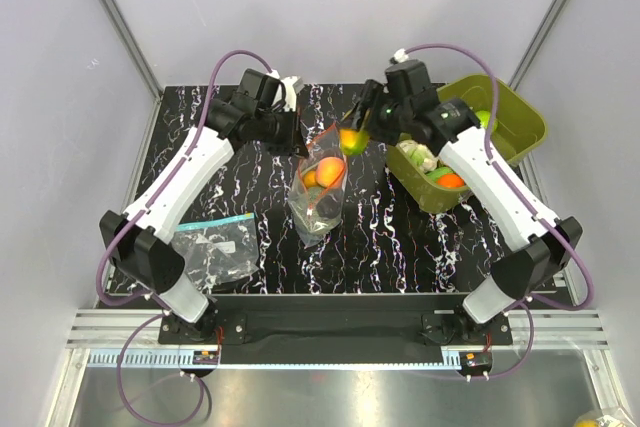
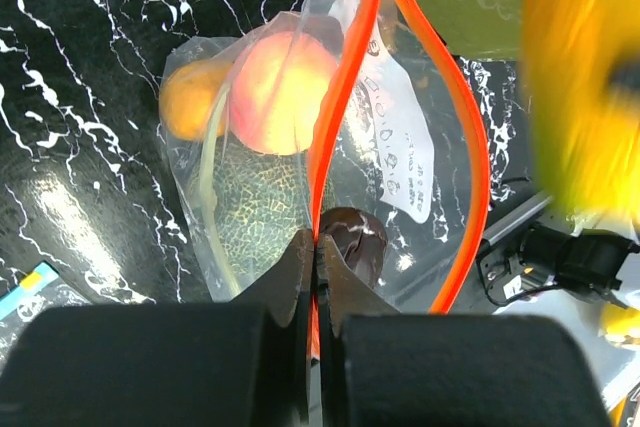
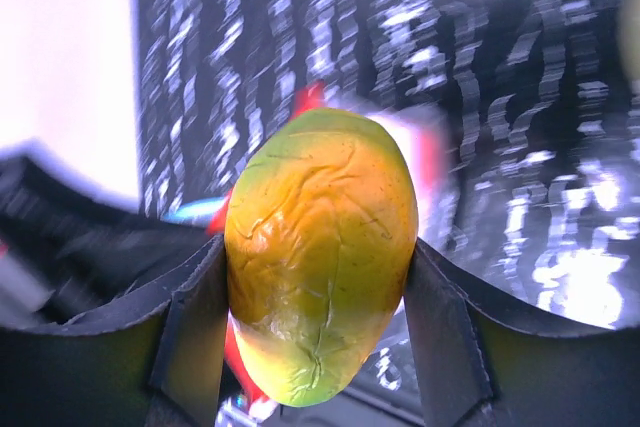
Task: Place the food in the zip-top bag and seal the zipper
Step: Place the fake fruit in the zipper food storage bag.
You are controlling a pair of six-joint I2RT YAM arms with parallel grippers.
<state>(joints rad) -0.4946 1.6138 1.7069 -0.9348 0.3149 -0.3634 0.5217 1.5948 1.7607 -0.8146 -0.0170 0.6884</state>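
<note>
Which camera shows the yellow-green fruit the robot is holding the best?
The right wrist view: the fruit fills the middle, sharp, squeezed between the right hand's fingers. The top view shows it tiny, near the bag. The left wrist view shows only a blurry yellow blob at the edge.

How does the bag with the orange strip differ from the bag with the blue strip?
The orange-strip bag holds fruit; the blue-strip bag looks empty. The orange-strip bag is pinched at its mouth by the left tool and gapes open; the blue-strip bag lies flat, untouched. Both are clear crinkly plastic.
</note>
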